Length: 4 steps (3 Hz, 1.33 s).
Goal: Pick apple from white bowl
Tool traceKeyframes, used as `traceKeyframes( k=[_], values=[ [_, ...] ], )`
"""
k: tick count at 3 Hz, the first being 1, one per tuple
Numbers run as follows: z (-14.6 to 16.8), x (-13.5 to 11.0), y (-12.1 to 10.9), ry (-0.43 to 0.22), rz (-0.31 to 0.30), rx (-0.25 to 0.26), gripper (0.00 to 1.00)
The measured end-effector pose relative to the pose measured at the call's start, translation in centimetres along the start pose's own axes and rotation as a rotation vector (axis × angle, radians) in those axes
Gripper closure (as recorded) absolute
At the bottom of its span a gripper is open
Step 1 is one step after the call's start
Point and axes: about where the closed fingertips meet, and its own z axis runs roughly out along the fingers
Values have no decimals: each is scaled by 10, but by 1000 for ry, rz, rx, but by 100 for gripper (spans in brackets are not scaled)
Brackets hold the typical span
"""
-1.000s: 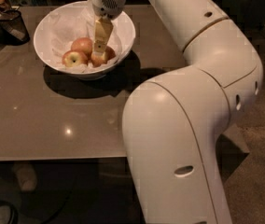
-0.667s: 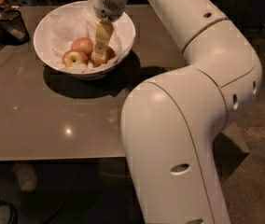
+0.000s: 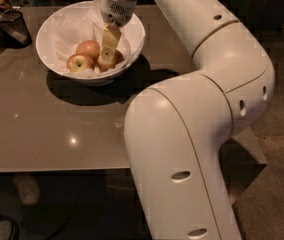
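The white bowl (image 3: 46,33) stands at the far left of the table, lined with crumpled white paper. Three apples lie in it. The orange-red apple (image 3: 117,59) is at the right of the group, partly hidden behind my gripper. My gripper (image 3: 107,58) reaches straight down into the bowl and is still coming down over this apple, its fingers open. A pinkish-red apple (image 3: 88,48) and a red apple with a yellow-green patch (image 3: 80,63) lie just to its left, touching each other.
The bowl rests on a glossy brown table (image 3: 57,124). A small dark cup of utensils (image 3: 12,26) stands at the far left corner. My large white arm (image 3: 207,84) covers the right side of the table.
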Motion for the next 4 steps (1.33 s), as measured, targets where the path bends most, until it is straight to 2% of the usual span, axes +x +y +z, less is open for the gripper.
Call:
traceKeyframes(
  k=[2, 4],
  values=[
    [11, 6, -9, 5, 49, -12, 34],
    [29, 10, -11, 14, 74, -47, 34]
  ],
)
